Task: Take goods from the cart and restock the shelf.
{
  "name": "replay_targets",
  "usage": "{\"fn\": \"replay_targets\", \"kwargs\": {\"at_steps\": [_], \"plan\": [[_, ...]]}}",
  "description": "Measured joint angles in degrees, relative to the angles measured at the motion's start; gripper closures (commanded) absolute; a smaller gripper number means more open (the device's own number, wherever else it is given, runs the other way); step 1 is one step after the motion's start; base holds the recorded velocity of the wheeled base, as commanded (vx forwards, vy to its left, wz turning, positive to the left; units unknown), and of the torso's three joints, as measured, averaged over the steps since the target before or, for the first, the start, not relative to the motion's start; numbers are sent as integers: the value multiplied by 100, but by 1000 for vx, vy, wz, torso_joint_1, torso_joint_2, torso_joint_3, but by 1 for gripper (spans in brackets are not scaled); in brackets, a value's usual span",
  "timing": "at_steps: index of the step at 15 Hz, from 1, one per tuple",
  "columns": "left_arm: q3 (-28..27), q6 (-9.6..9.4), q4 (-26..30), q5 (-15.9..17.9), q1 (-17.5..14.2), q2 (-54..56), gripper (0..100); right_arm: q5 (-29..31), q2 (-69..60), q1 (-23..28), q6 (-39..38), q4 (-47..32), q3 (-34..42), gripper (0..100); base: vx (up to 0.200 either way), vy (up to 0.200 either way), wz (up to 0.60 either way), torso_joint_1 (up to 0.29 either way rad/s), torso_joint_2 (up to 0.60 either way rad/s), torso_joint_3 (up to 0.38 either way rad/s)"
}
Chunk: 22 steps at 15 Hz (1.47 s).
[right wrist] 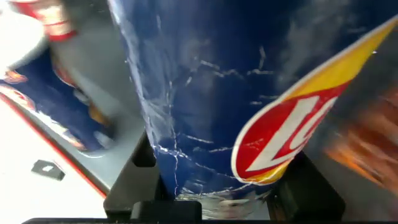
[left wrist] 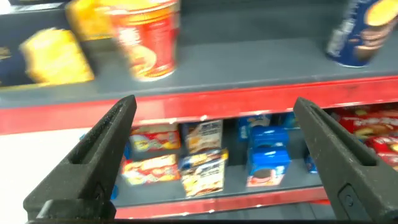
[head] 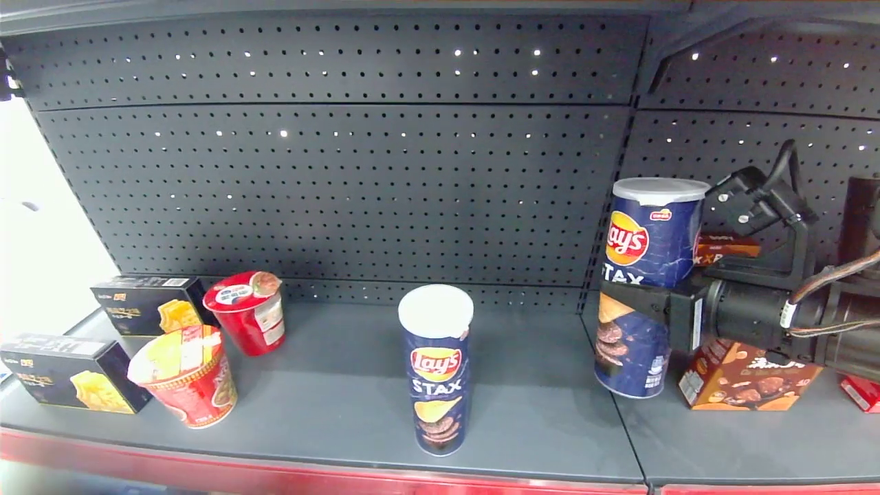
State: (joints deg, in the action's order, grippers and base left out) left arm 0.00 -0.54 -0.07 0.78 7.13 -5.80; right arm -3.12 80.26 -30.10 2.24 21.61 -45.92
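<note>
The right gripper [head: 636, 302] is clamped on the middle of a chips can [head: 650, 234], one finger across its front. The can is a tall dark blue tube with a pale lid, a round red and yellow logo, and pictures of a yellow chip and brown pieces lower down. In the right wrist view its film [right wrist: 205, 93] looks wrinkled. It leans slightly at the right part of the shelf [head: 536, 412], just beside an orange box [head: 749, 378]; I cannot tell whether its bottom rests on the board. A second, same can [head: 436, 371] stands upright, well apart. The left gripper [left wrist: 214, 155] has its fingers wide apart, holding nothing, before the red shelf edge [left wrist: 249, 99].
</note>
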Motion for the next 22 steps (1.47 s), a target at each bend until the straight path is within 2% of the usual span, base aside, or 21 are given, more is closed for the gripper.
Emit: {"fn": "replay_targets", "kwargs": {"at_steps": [3,9,13,22], "plan": [[0,2,2,1,0,0,0,-5,278,2,-24,567,-7,100,0,0,0,0,0,0],[0,2,2,0,0,-4,0,-60,1571,-88,-180,2253,-24,100,0,0,0,0,0,0],[0,2,0,1,0,-4,0,660,2423,-363,-265,2444,-573,100,0,0,0,0,0,0],[0,0,0,0,0,-9,0,1240,3792,-623,-401,2653,-1913,100,0,0,0,0,0,0]]}}
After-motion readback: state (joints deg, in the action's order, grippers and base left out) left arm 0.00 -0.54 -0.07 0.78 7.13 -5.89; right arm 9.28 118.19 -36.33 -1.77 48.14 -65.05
